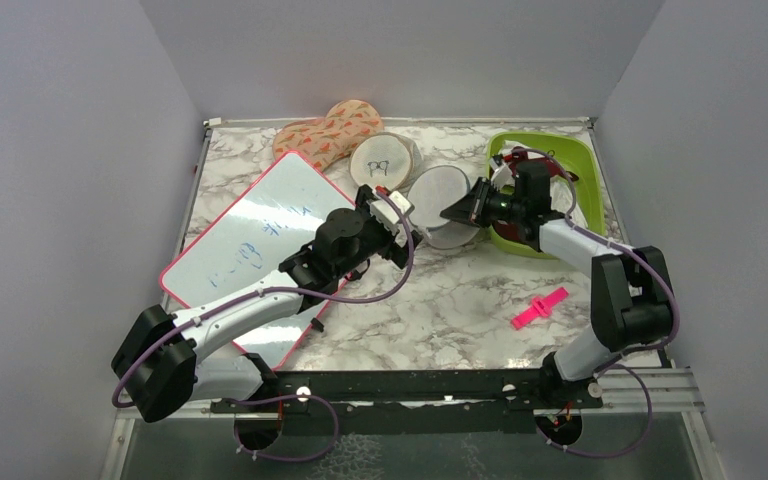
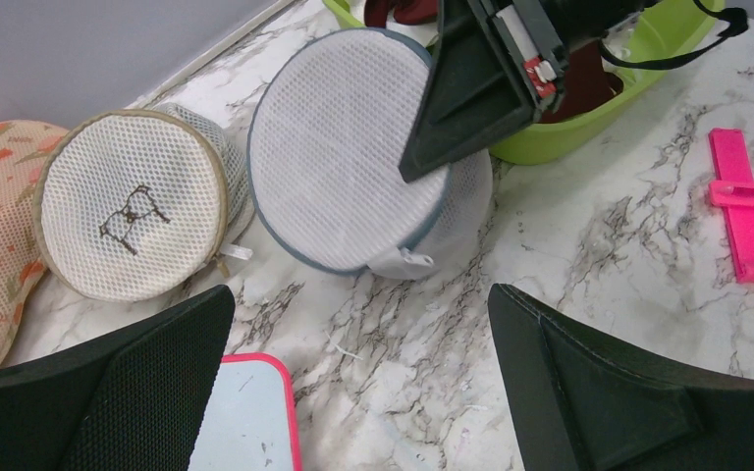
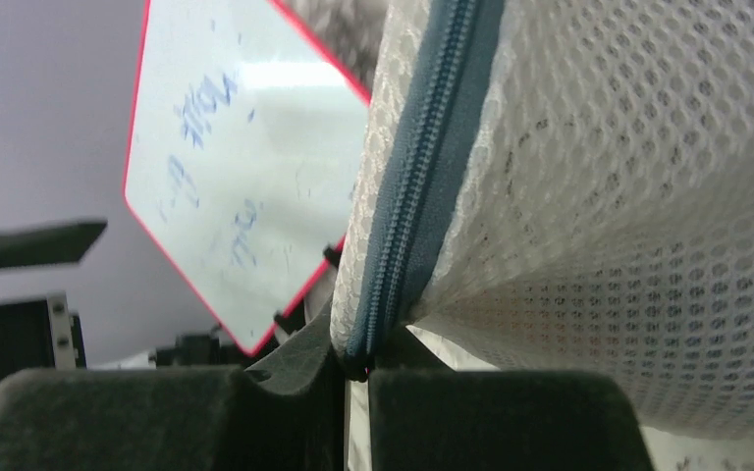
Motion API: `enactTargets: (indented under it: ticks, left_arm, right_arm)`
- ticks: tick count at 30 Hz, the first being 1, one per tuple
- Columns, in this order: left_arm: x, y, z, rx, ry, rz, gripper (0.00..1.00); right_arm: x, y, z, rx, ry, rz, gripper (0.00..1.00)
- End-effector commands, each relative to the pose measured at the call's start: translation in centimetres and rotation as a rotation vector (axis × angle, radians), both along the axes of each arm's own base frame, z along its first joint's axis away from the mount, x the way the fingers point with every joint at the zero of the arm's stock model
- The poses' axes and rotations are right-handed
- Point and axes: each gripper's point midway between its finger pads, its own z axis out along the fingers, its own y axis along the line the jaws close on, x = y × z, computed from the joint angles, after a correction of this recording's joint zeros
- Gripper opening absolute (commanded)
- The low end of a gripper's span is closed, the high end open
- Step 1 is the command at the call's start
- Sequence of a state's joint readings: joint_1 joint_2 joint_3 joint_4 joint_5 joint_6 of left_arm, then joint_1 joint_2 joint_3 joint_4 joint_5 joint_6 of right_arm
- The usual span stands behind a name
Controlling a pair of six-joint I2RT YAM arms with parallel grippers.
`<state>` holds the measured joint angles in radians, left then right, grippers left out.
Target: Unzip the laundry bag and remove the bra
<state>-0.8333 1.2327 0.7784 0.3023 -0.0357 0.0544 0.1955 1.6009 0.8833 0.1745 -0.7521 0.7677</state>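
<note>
The laundry bag (image 1: 438,200) is a round white mesh drum with a grey-blue rim. It stands tilted on its edge in the left wrist view (image 2: 339,157), its white zip tab at the bottom. My right gripper (image 1: 454,213) is shut on the bag's rim. In the right wrist view the jaws (image 3: 358,378) pinch the grey-blue zip (image 3: 422,167), which is closed along the part that shows. My left gripper (image 1: 412,232) is open and empty, well above the table just in front of the bag (image 2: 363,392). The bra does not show in any view.
A beige pouch (image 1: 380,160) with a small black drawing leans behind the bag. A carrot-print pouch (image 1: 325,130) lies at the back. A red-edged whiteboard (image 1: 250,240) lies left. A green bin (image 1: 550,150) holds a dark red garment. A pink clip (image 1: 538,307) lies front right.
</note>
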Motion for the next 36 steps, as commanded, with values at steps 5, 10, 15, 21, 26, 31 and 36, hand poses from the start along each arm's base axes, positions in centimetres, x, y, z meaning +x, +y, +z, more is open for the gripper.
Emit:
enactTargets:
  ticks: [5,10,15,21,26,31,36]
  left_arm:
    - [-3.8,-2.6,1.2,0.029,-0.103,-0.309,0.94]
    - [-7.7,-3.3,-2.5,0.128,-0.153,-0.569,0.90]
    - [-8.8,-3.6,-6.5,0.306,-0.180,-0.601,0.89]
    - [-7.7,-4.2,-9.4,0.508,-0.324,-0.503,0.68]
    - [-6.3,-4.5,-10.2,0.571,-0.366,-0.445,0.52]
    - [-5.7,-4.3,-10.1,0.607,-0.388,-0.403,0.26]
    - [-5.7,-4.7,-8.1,0.535,-0.376,-0.376,0.00]
  right_arm:
    - [-9.8,0.0,-1.1,0.008,-0.013,0.328,0.01]
    - [-12.4,0.0,-2.0,0.040,0.010,0.413,0.01]
    - [-12.9,0.2,-1.4,0.067,-0.008,0.443,0.01]
    - [-13.0,0.4,-0.1,0.102,-0.025,0.457,0.01]
    - [-13.2,0.4,0.6,0.097,-0.045,0.454,0.01]
    - [-13.4,0.3,1.2,0.094,-0.059,0.457,0.01]
    - [-12.3,-0.1,0.7,0.021,-0.073,0.389,0.09]
